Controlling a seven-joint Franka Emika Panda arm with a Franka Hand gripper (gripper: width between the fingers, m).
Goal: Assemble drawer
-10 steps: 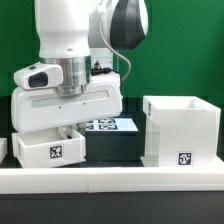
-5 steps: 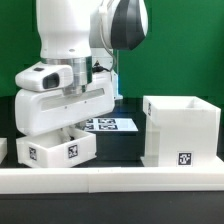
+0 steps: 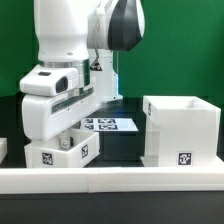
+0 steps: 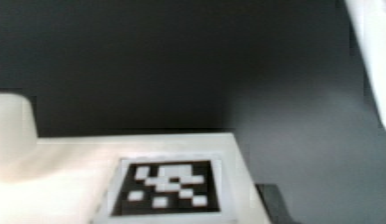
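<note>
My gripper [image 3: 67, 139] reaches down into a small white open-top tray [image 3: 62, 153] at the exterior view's left and is shut on its wall. The tray is turned at an angle, with its black-and-white tag facing front. The tall white casing [image 3: 181, 128] stands apart at the exterior view's right, open at the top, with a tag low on its front. A second tray [image 3: 3, 149] shows only as a sliver at the left edge. In the wrist view the held tray's white face and tag [image 4: 172, 186] fill the foreground, with one dark finger [image 4: 272, 205] beside it.
The marker board [image 3: 110, 124] lies flat behind the tray, between the arm and the casing. A long low white rail [image 3: 120, 173] runs along the front edge. The table top is black, with a green wall behind.
The hand has turned and moved slightly toward the exterior view's right, and the held tray has turned and shifted with it. The casing has not moved.
</note>
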